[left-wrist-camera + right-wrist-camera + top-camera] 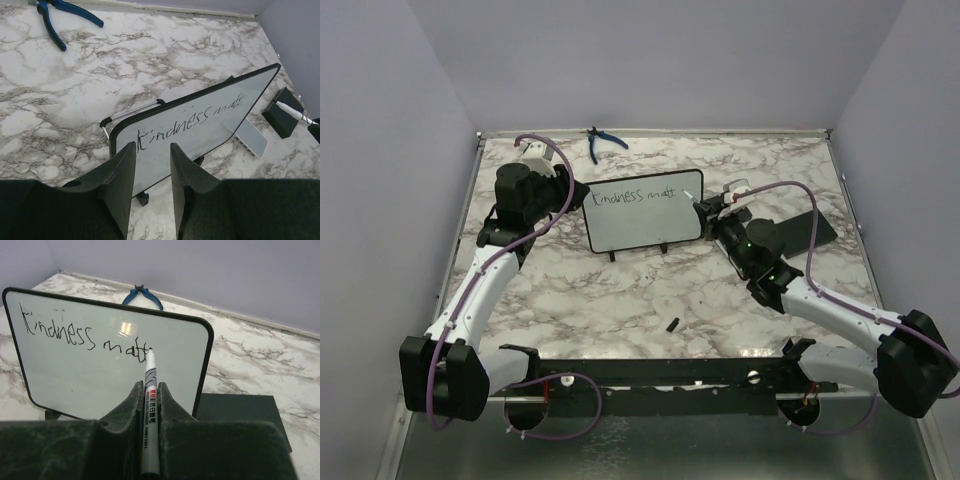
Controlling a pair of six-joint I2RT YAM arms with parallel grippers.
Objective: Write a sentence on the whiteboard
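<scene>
The whiteboard (645, 222) stands upright on small black feet at mid-table; it also shows in the left wrist view (200, 135) and the right wrist view (100, 380). The sentence (635, 195) is one line of black handwriting reading "Kindness matt" (75, 332), also seen slanted in the left wrist view (195, 119). My right gripper (150, 386) is shut on a white marker (149, 371) whose tip touches the board just after the last "t". My left gripper (152, 155) is open and empty, close in front of the board's left end (572, 195).
Blue pliers (603, 142) lie at the table's far edge behind the board. A flat black pad (812, 230) lies right of the board, under my right arm. A small black cap (673, 324) lies on the marble nearer me. Purple walls close three sides.
</scene>
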